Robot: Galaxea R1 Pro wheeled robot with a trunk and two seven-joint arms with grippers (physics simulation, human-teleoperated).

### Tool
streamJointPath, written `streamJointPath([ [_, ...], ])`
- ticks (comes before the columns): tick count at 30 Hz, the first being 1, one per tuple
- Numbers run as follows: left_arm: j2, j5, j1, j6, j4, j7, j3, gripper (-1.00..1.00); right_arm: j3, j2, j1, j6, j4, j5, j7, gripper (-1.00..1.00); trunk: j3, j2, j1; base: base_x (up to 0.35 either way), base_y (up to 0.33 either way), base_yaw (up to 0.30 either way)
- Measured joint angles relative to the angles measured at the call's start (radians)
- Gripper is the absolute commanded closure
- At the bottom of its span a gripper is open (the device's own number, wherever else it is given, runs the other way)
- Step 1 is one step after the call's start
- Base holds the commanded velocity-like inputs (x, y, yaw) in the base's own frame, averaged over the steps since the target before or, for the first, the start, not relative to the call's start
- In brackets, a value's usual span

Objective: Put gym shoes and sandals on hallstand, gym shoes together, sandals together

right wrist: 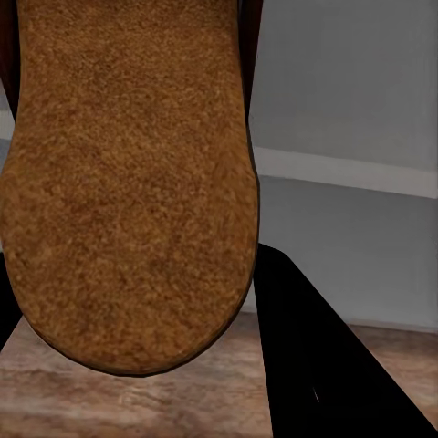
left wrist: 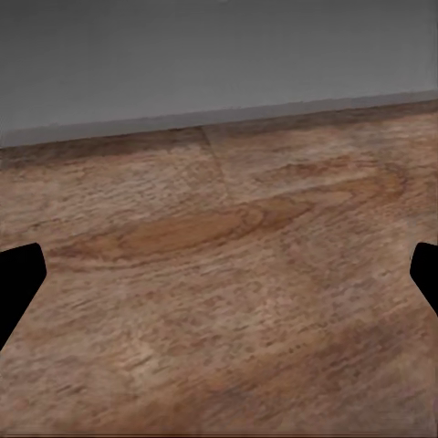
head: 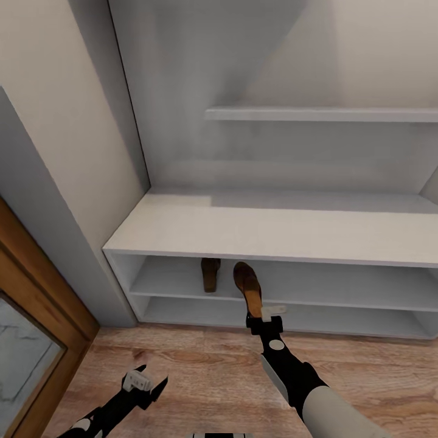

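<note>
The right gripper (head: pixel 260 313) is closed on the heel of a brown sandal (head: pixel 247 286), holding it at the front edge of the shoe rack's (head: pixel 274 234) upper shelf. A second sandal (head: pixel 210 274) lies on that shelf just beside it. The left gripper (head: pixel 143 383) hangs with its jaws spread wide and empty over the wood floor (head: pixel 201 365).

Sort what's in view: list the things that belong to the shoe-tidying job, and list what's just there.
Job:
- sandal in the right gripper, at the upper shelf opening
- second sandal on that shelf
- hallstand
- corridor floor

Just there:
- left gripper, open, holding nothing
- wooden door frame
- beige wall
</note>
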Motion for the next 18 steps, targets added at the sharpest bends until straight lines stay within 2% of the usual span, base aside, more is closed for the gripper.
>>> streamJointPath([
  [5,0.0,0.0,0.0,-0.048,0.031,0.0,0.0,-1.0,0.0,0.0,0.0,0.0,0.0,0.0,0.0,1.0,0.0,0.0,0.0,0.0,0.0,0.0],
  [12,0.001,0.0,0.0,-0.068,0.043,0.0,0.0,-1.0,0.0,0.0,0.0,0.0,0.0,0.0,0.0,1.0,0.0,0.0,0.0,0.004,0.0,0.0],
  [18,0.001,0.0,0.0,-0.072,0.046,0.0,0.0,-1.0,0.0,0.0,0.0,0.0,0.0,0.0,0.0,1.0,0.0,0.0,0.0,0.139,0.0,0.0],
])
